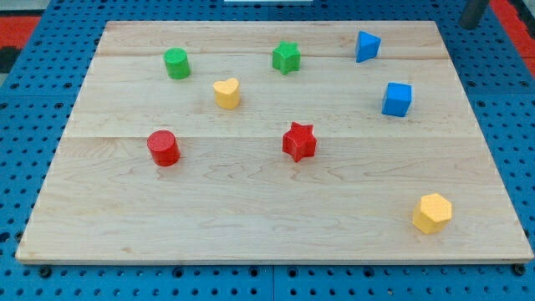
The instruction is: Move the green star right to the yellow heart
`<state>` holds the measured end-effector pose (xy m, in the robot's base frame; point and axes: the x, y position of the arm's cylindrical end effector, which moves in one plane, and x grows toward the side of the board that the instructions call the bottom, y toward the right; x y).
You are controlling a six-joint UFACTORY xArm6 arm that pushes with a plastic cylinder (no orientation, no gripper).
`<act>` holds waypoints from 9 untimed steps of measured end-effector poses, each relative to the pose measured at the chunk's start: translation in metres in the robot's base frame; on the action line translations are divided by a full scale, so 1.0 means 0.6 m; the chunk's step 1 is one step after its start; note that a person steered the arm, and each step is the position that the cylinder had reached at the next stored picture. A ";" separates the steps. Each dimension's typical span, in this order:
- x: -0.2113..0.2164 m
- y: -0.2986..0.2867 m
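The green star (286, 57) lies near the view's top, about mid-board. The yellow heart (226, 93) lies below and to the left of it, a short gap apart. My rod shows at the view's top right corner, beyond the board's far right corner, with my tip (472, 25) over the blue pegboard. The tip is far to the right of the green star and touches no block.
On the wooden board (267, 209) there are also a green cylinder (176, 63), a red cylinder (164, 148), a red star (299, 141), a blue block (367, 46), a blue cube (397, 99) and a yellow hexagon (432, 212).
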<state>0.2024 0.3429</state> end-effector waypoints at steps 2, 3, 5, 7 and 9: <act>0.008 -0.036; 0.064 -0.053; 0.201 -0.337; 0.207 -0.386; 0.225 -0.432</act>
<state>0.3376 0.0835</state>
